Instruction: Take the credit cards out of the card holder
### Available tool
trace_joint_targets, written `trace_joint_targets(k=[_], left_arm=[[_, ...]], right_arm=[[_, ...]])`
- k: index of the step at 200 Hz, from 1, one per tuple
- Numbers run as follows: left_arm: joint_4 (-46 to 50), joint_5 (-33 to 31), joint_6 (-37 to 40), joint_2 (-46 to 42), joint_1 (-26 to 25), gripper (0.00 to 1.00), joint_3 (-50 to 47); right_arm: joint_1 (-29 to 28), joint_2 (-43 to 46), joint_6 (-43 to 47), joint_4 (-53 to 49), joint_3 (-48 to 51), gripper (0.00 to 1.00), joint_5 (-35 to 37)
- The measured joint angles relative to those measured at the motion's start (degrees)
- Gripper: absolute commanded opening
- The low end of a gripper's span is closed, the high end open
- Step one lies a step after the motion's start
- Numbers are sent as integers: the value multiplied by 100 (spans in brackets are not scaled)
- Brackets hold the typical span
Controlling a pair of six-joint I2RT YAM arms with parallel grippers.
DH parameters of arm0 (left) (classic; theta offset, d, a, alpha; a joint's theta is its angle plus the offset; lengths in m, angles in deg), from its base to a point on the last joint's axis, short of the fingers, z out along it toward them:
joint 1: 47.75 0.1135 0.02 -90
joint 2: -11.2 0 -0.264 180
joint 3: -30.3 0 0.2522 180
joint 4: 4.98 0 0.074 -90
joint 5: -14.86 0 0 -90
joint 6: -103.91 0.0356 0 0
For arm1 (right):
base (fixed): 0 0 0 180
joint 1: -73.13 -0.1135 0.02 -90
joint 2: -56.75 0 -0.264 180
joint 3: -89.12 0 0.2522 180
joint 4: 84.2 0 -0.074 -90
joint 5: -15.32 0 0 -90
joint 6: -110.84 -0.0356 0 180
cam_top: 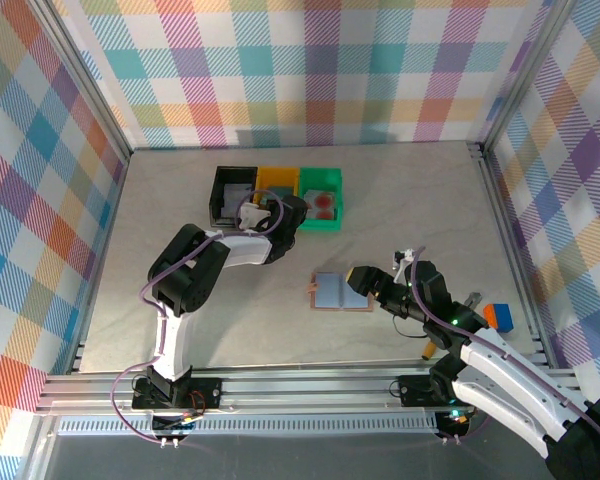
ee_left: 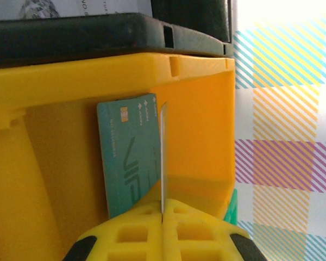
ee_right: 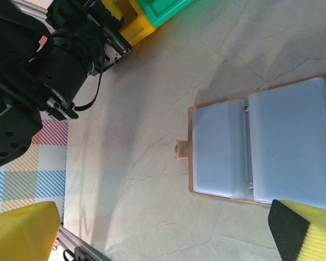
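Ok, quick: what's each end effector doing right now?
Left end effector: closed on a thin card, seen edge-on, at the yellow bin.
Right end effector: open, holding nothing, by the open card holder.

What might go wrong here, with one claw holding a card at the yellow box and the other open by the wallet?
1. The left gripper pinches a thin card by one edge at the yellow bin. It could slip early or drop crooked, perhaps catching on the teal card already inside.
2. The card holder lies open and loose on the table, in front of the open right gripper. A push might slide it rather than free a card.
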Motion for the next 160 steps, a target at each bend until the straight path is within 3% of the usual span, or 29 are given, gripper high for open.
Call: trace_joint_targets(k=[97,160], left_arm=[[444,101,-243,-4,0,27,146],[793,138,-299,-76,-9,33,216]], right_arm=[[33,-13,44,-2,0,99,-22],[37,-15,66,-2,0,99,-79]])
